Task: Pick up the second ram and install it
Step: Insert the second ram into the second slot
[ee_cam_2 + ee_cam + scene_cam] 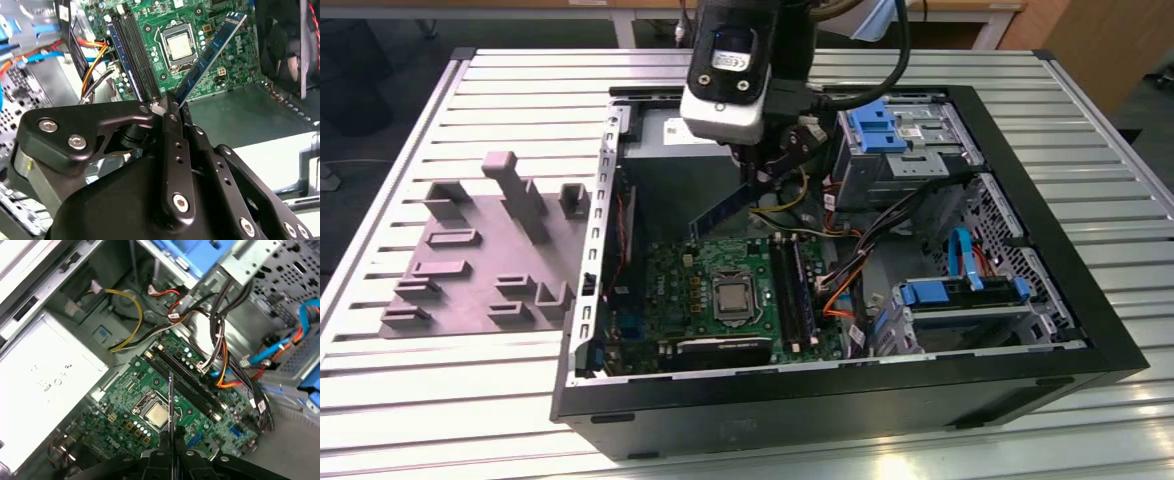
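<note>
While the gripper (173, 107) clamps the second ram (212, 47) by one end, seemingly tilted above the motherboard (147, 17), it needs levelling squarely over the memory slots (135, 55).

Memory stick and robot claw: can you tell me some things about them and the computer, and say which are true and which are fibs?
1. The claw is pinching the memory stick. True.
2. The memory stick already sits in its slot. False: it is tilted in the air above the green board.
3. The computer case lies open. True.
4. The grey holder is inside the case. False: it rests on the table outside the case, at the exterior view's left.
</note>
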Robot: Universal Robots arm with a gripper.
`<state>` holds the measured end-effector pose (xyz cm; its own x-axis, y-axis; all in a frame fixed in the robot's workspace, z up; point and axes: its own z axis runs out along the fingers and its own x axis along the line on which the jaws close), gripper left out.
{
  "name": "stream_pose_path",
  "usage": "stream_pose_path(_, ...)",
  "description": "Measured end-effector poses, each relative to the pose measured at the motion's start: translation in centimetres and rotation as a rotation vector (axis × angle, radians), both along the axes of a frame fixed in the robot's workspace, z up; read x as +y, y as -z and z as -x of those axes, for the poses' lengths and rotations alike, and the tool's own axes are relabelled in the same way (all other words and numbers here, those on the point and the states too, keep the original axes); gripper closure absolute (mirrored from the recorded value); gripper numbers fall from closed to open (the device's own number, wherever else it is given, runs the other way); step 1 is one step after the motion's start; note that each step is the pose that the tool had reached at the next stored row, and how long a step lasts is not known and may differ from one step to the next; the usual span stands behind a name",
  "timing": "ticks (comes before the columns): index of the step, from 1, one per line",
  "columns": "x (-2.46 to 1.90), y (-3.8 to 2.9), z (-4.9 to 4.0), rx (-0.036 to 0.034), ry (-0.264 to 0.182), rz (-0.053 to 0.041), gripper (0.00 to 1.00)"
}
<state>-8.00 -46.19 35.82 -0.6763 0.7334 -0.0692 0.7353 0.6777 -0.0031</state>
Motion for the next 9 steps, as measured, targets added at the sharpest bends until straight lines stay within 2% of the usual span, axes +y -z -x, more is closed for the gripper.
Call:
stream_pose_path(4,0.00,0.16,0.00,0.0000,-0.073,0.0000,0.86)
stream_pose_path(9,0.00,0.10,0.00,-0.0001,-0.077,0.0000,0.86)
